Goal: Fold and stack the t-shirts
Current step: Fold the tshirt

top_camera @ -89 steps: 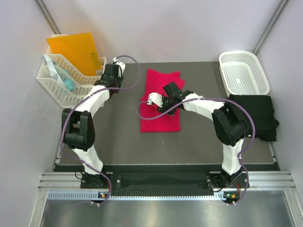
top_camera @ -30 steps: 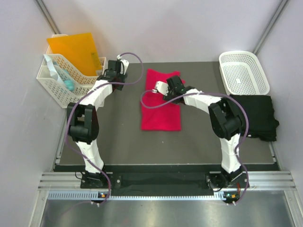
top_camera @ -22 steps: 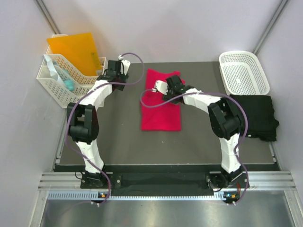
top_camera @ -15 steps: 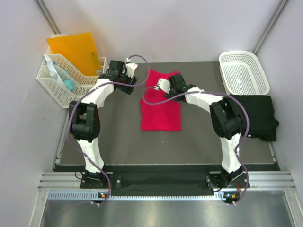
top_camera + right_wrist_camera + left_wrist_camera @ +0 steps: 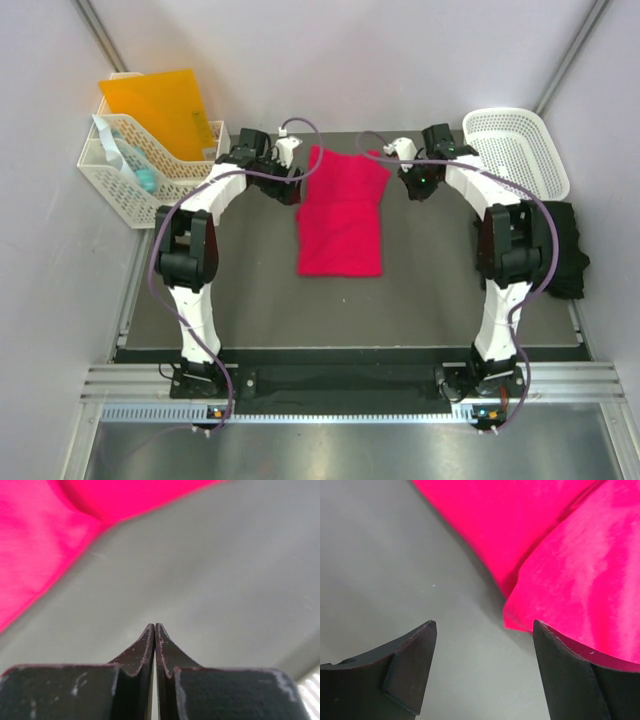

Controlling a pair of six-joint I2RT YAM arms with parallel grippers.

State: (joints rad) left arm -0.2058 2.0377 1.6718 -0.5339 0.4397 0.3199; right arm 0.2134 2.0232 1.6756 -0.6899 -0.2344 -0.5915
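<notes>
On my left side, the left arm (image 5: 215, 195) reaches far out over the tabletop (image 5: 250, 290), and its jaws stand wide apart with nothing in them. Between them I see only bare grey surface. The pinkish-red t-shirt (image 5: 570, 555) lies ahead of them and toward their right finger, with a folded corner just beyond that finger's tip; I cannot tell whether they touch. From above, that t-shirt (image 5: 340, 215) lies flat between the two sets of jaws. The right arm (image 5: 490, 190) has its jaws pressed fully together, gripping nothing, over bare tabletop, with the red cloth ahead and to their left. The black t-shirt (image 5: 565, 250) lies well behind those jaws, beside a white basket (image 5: 515, 150).
</notes>
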